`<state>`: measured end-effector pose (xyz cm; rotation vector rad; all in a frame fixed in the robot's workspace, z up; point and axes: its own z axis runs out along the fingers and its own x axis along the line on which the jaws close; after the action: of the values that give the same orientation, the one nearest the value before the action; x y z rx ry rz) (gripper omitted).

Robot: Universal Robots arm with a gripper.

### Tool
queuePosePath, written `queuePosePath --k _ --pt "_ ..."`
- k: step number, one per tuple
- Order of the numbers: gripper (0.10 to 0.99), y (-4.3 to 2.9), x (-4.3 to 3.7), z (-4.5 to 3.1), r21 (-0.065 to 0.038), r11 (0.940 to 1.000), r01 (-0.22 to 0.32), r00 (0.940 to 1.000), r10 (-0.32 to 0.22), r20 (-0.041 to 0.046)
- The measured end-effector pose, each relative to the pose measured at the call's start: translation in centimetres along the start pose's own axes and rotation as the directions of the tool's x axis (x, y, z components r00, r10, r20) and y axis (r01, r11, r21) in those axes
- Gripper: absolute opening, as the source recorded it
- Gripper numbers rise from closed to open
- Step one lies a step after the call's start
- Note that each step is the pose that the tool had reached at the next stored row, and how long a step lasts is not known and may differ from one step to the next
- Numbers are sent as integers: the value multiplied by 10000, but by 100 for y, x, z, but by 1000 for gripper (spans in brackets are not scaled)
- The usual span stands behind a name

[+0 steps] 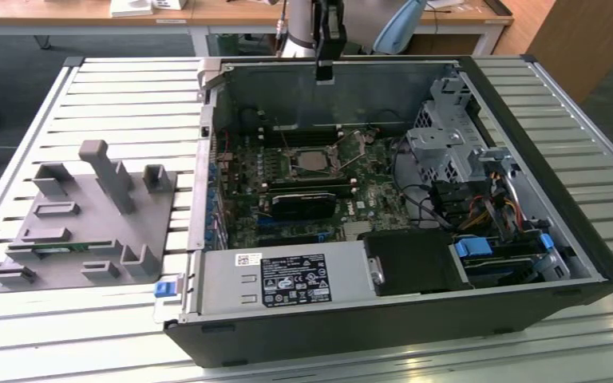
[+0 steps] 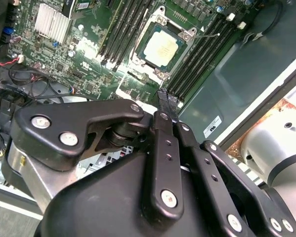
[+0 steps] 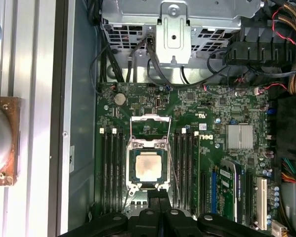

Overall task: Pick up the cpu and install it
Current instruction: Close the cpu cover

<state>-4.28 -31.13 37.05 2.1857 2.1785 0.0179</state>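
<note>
Resting on a slatted table point(image 1: 125, 88), the case point(image 1: 392, 329) holds the cpu point(image 3: 148, 166) near the clenched, empty hand point(image 3: 158, 194).

We note a slatted grey metal table point(image 1: 125, 88) in even light, with wooden desks point(image 1: 232, 12) on pale legs behind it, a wooden panel point(image 1: 567, 32) at the exterior view's right, and dark grey floor point(image 1: 104, 44) beneath the desks.

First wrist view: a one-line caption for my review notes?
The cpu lies in the open motherboard socket; the shut gripper hangs close by.
</note>
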Motion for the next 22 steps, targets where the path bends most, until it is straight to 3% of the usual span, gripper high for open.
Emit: queuePosePath --k 22 --pt "106 -4 3 85 0 10000 0 10000 0 0"
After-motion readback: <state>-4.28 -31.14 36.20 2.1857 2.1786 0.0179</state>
